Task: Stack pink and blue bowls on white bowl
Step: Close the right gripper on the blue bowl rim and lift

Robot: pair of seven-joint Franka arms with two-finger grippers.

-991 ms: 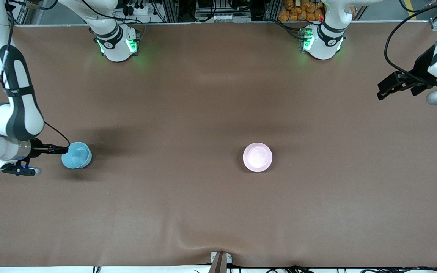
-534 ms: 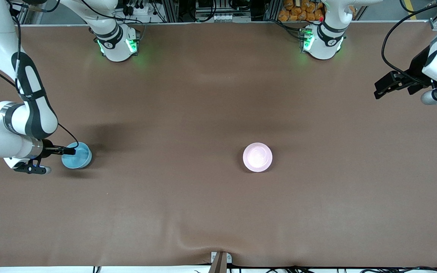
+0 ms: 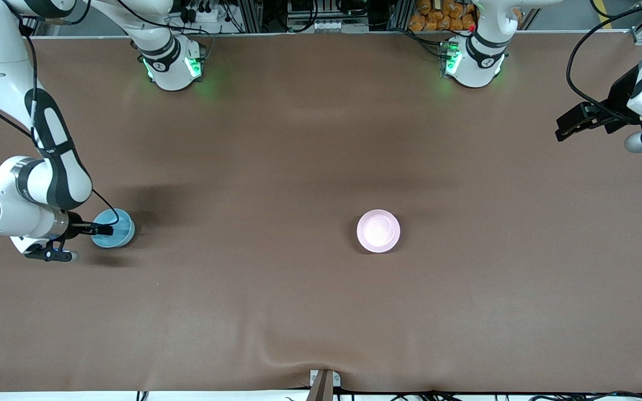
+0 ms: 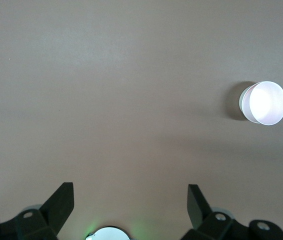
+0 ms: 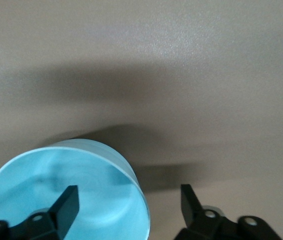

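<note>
The blue bowl (image 3: 113,228) (image 5: 66,192) stands upright on the table at the right arm's end. My right gripper (image 3: 106,229) (image 5: 129,202) is open and low at it. One finger is inside the bowl, the other outside, with the rim between them. The pink bowl (image 3: 378,230) (image 4: 266,102) sits mid-table. A pale wall shows under its rim in the left wrist view; I cannot tell whether that is the white bowl. My left gripper (image 3: 563,131) (image 4: 130,200) hangs open and empty, waiting over the left arm's end of the table.
The brown table mat (image 3: 321,312) has a raised wrinkle near its front edge. The two arm bases (image 3: 170,64) (image 3: 474,61) stand along the table edge farthest from the front camera.
My right gripper has moved in over the blue bowl's rim and sunk lower, its jaws a little narrower. The left gripper has drifted slightly. Both bowls stay put.
</note>
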